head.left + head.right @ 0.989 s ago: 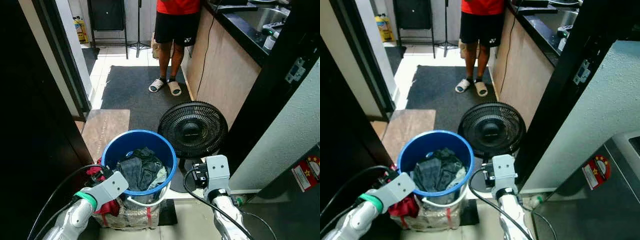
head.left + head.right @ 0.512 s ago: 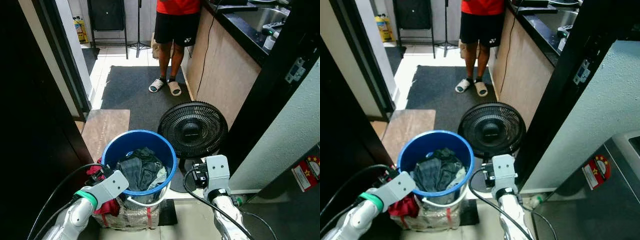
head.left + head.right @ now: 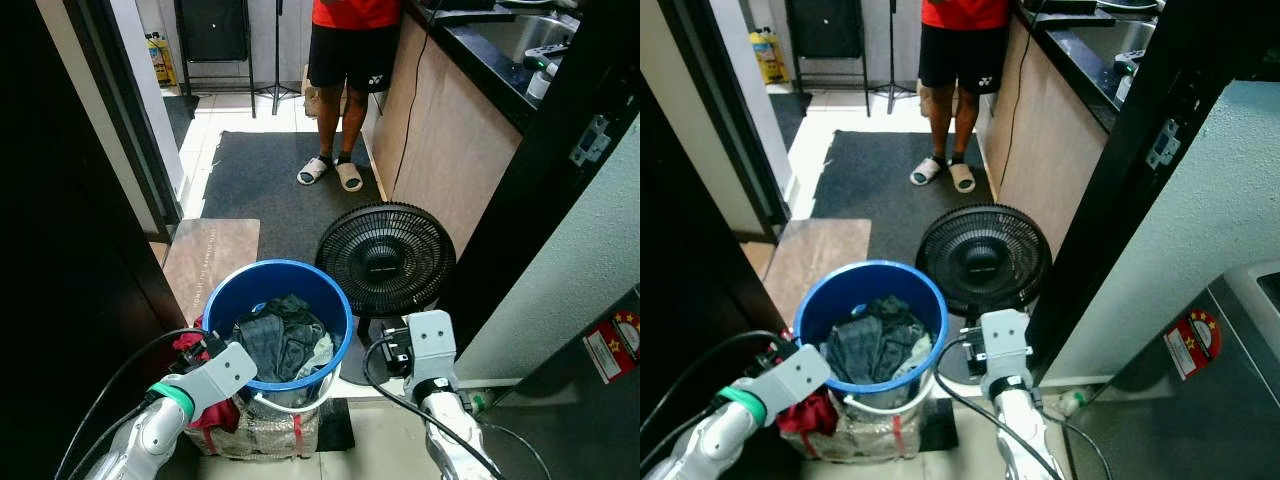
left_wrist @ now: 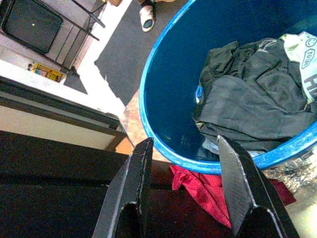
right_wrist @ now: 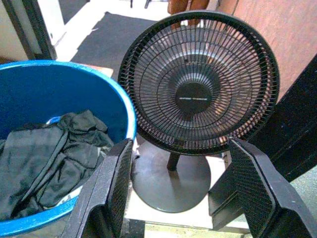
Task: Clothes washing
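A blue bucket (image 3: 228,293) stands on a plastic-wrapped package in front of me, holding a heap of dark clothes (image 3: 283,338) and a light printed piece. My left gripper (image 4: 185,163) is open at the bucket's near left rim, and the blue rim (image 4: 148,134) runs across the gap between its fingers. Its arm (image 3: 170,405) comes in from the lower left. My right gripper (image 5: 181,173) is open and holds nothing, to the right of the bucket and facing the fan. A red cloth (image 4: 200,186) hangs out below the bucket on the left.
A black floor fan (image 3: 386,260) stands right beside the bucket on its right. A person in black shorts and sandals (image 3: 340,60) stands on the dark mat further ahead. A wooden counter (image 3: 450,130) runs along the right, and a dark door frame (image 3: 120,120) along the left. The plastic-wrapped package (image 3: 265,432) sits under the bucket.
My right wrist has edged slightly to the left. The bucket, the clothes and my left arm have not moved.
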Motion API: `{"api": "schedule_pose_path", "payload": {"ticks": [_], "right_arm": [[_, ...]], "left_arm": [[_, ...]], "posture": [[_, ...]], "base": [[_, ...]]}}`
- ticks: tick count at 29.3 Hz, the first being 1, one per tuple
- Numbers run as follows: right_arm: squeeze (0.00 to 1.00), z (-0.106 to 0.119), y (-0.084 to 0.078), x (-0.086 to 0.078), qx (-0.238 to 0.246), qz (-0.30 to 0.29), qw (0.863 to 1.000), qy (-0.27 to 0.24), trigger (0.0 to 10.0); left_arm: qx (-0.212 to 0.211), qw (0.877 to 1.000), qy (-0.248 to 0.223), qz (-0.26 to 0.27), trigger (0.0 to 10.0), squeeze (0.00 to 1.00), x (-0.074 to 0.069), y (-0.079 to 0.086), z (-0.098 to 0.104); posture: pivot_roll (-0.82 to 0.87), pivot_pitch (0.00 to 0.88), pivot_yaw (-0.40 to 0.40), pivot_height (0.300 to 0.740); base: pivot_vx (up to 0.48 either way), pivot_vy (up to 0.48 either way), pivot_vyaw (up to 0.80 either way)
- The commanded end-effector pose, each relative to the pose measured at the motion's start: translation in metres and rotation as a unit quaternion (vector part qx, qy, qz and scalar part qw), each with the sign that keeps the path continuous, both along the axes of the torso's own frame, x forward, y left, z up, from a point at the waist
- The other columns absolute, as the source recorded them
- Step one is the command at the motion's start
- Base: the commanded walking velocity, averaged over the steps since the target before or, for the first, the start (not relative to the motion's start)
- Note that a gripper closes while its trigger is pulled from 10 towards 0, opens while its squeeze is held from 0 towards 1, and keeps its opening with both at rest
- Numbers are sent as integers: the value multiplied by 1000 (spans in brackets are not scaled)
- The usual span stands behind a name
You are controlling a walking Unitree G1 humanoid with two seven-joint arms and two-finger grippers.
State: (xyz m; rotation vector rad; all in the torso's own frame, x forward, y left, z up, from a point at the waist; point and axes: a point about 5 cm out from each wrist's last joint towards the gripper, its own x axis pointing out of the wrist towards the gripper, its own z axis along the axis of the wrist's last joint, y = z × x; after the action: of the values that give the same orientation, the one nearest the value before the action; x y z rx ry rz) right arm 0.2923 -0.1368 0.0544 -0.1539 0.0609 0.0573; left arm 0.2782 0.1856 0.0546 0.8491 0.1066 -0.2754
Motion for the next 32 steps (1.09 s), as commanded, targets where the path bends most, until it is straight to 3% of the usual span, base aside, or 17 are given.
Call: {"api": "schedule_pose_path", "payload": {"ticks": [1, 11, 13, 15, 17, 20, 21, 22, 23, 26, 27, 28, 29, 32], "right_arm": [[0, -4, -1, 0, -3, 1, 1000, 11, 10000], [0, -2, 0, 2, -1, -3, 1000, 8, 10000], [0, -2, 1, 2, -1, -1, 1000, 7, 10000], [0, -3, -1, 1, -2, -1, 1000, 9, 10000], [0, -3, -1, 2, -3, -1, 1000, 9, 10000], [0, -3, -1, 2, -3, 0, 1000, 9, 10000], [0, -3, -1, 2, -3, 1, 1000, 9, 10000], [0, -2, -1, 3, -4, 2, 1000, 8, 10000], [0, -2, -1, 3, -4, 3, 1000, 8, 10000], [0, -2, -2, 3, -5, 3, 1000, 8, 10000], [0, -4, -4, 0, -7, 5, 1000, 12, 10000], [0, -4, -4, 0, -8, 5, 1000, 13, 10000], [0, -5, -5, -2, -9, 4, 1000, 13, 10000], [0, -5, -6, -2, -10, 3, 1000, 13, 10000]], "left_arm": [[4, 1000, 18, 6, 10000, 0, -4, 5, -7], [3, 1000, 19, 15, 10000, 0, -3, 7, -8], [18, 999, -28, 17, 10000, 0, -6, 3, 1], [-38, 999, -19, 21, 10000, 16, -7, -5, 9], [-145, 987, 48, 48, 10000, 0, -9, -12, 8], [-176, 980, 76, 52, 10000, 0, -9, -15, 5], [-251, 960, 118, 39, 10000, 0, -11, -26, 5], [-351, 925, 144, 29, 10000, 0, -10, -36, 9], [-465, 867, 179, 7, 10000, 0, -9, -54, 15], [-479, 858, 184, 3, 10000, 0, -9, -58, 16], [-493, 849, 191, -9, 10000, 0, -7, -70, 19], [-494, 848, 192, -11, 10000, 0, -7, -73, 19], [-483, 856, 185, -15, 10000, 0, -6, -76, 18], [-475, 861, 183, -18, 10000, 0, -6, -76, 19]], "posture": [[21, 49, 47, 740], [27, 46, 51, 740], [27, 48, 51, 740], [29, 49, 43, 740], [29, 49, 40, 740], [29, 48, 37, 740], [27, 46, 36, 740], [19, 47, 28, 740], [19, 50, 21, 740], [19, 50, 21, 740], [12, 55, 17, 740], [12, 55, 17, 740], [5, 58, 22, 740], [5, 58, 22, 740]], "base": [[0, 0, 0], [0, 0, 0], [0, 0, 0], [0, 0, 0], [0, 0, 0], [0, 0, 0], [0, 0, 0], [0, 0, 0], [0, 0, 0], [0, 0, 0], [0, 0, 0], [0, 0, 0], [0, 0, 0], [0, 0, 0]]}}
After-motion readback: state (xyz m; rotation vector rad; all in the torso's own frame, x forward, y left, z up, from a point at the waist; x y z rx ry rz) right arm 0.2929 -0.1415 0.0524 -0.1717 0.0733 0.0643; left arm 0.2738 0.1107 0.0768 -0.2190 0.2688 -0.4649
